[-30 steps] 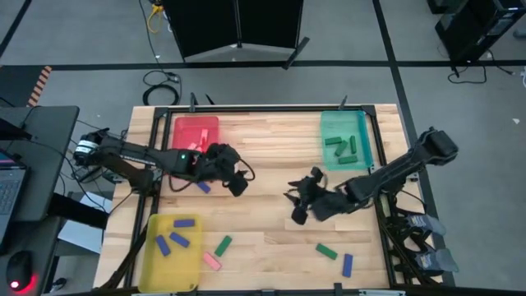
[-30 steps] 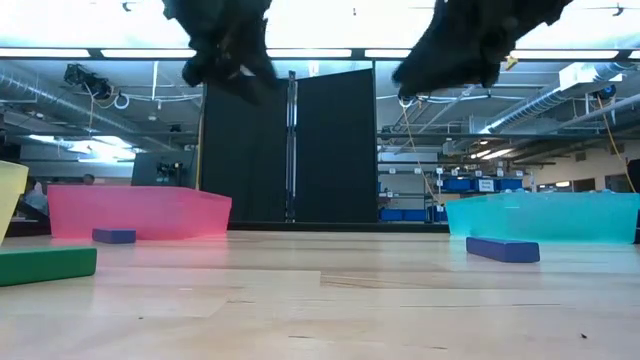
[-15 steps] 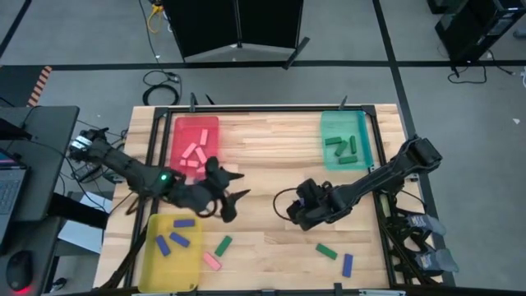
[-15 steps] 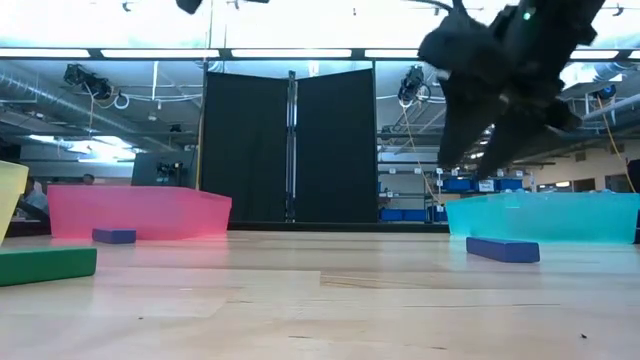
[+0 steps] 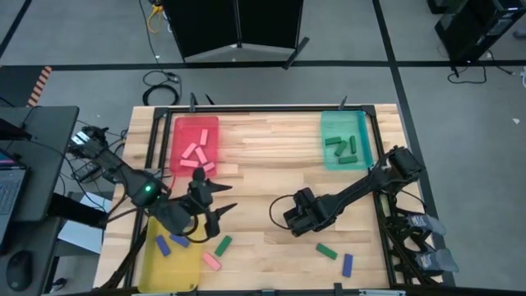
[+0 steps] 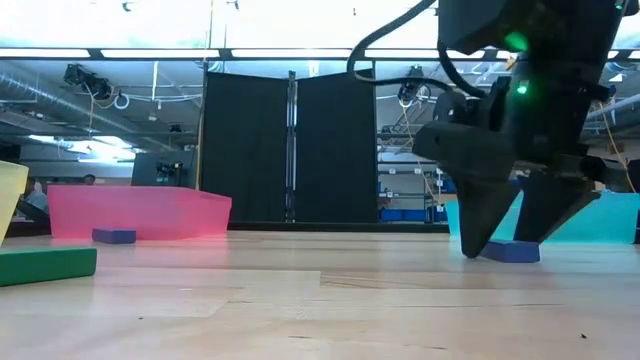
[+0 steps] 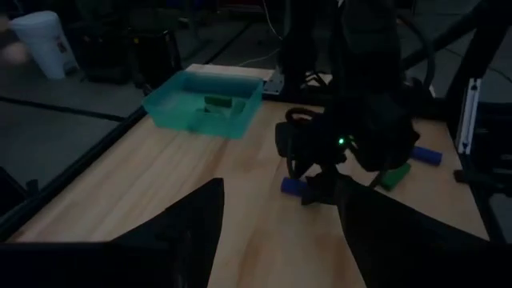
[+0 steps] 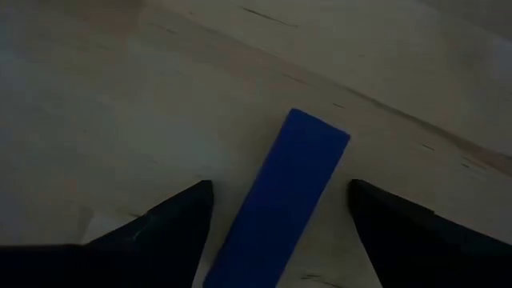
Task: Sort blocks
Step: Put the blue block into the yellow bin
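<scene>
Right gripper (image 8: pixel 276 212): spread wide astride blue block (image 8: pixel 280 192) on surface (image 5: pixel 263 164); lower squarely, close across narrow sides. Left gripper (image 5: pixel 215 204): open, empty, beside yellow tray (image 5: pixel 149 255).

Pale wooden slatted table (image 5: pixel 271 140) within a black metal frame. Red rectangular plastic tray (image 5: pixel 182 131) at the far left corner, teal rectangular plastic tray (image 5: pixel 358 131) at the far right, yellow rectangular plastic tray (image 5: pixel 152 263) at the near left. Black folding partition (image 6: pixel 290 150) behind the table.
</scene>
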